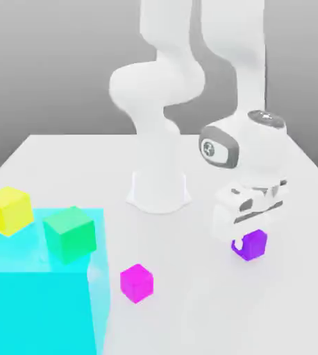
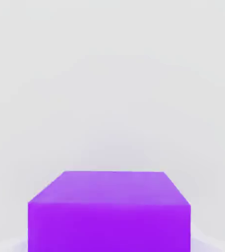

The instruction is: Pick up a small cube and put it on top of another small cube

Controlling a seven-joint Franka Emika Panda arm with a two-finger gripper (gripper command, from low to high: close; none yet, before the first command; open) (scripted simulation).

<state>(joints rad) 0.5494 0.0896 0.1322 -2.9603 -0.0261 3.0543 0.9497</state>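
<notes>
Now the white table (image 1: 64, 156) is carrying everything in the scene, and the white robot arm (image 1: 163, 104) is standing on its round base near the far middle of this table, bending over toward the exterior view's right. At the exterior view's left, near the front edge, a large translucent cyan cube (image 1: 40, 305) is sitting, and a smaller green cube (image 1: 69, 234) is resting on its top, while a yellow cube (image 1: 7, 209) is lying on top at its far left corner. The white two-finger gripper (image 1: 248, 239) is pointing down at the right side of the table, and its fingers are closing on the small glossy violet-purple cube (image 1: 252, 245), which is sitting low at the table surface directly under the hand; the hand view is showing this cube (image 2: 109, 211) very near. Between the cyan cube and the gripper, a small bright magenta-pink cube (image 1: 136, 283) is lying alone, well apart from the violet one.
</notes>
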